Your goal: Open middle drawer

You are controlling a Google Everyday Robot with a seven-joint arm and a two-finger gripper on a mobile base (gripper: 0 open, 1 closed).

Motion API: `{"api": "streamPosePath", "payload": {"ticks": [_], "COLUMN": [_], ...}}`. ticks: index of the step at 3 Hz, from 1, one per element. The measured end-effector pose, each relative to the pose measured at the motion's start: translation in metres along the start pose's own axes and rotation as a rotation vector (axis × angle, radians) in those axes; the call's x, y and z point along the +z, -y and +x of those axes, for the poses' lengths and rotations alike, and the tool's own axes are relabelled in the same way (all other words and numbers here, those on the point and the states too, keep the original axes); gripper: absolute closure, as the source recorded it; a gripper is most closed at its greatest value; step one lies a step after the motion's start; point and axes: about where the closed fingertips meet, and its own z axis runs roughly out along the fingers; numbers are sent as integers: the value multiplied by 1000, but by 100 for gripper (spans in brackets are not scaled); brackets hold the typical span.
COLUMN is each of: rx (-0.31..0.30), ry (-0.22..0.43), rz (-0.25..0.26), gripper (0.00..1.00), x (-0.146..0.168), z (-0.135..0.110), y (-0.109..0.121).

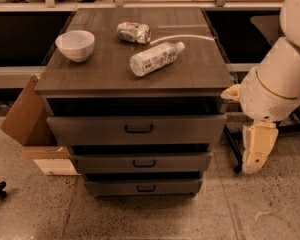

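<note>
The middle drawer [142, 162] is the shallow dark wood-grain front in the centre of the cabinet's three, with a small black bar handle [144, 163]. It sits between the taller top drawer [135, 129] and the lowest drawer [142, 187]. A dark gap shows above each front. My gripper [256, 151] hangs down at the end of the cream arm, to the right of the cabinet at about the middle drawer's height. It is apart from the cabinet and holds nothing that I can see.
On the cabinet top [90, 76] stand a white bowl [75, 45], a lying plastic bottle [154, 59] and a crushed can [133, 32]. A cardboard box [27, 119] leans at the cabinet's left. A black chair base [235, 149] stands behind my arm.
</note>
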Motion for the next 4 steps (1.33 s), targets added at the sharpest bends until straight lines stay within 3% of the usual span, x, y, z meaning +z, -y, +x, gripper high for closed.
{"api": "streamPosePath", "payload": {"ticks": [2, 4], "rx": [-31, -123], "ry": [34, 163], "rz": [-20, -86], "gripper": [0, 0], "x": [3, 52], "z": [-6, -26], "y": [-2, -17]}}
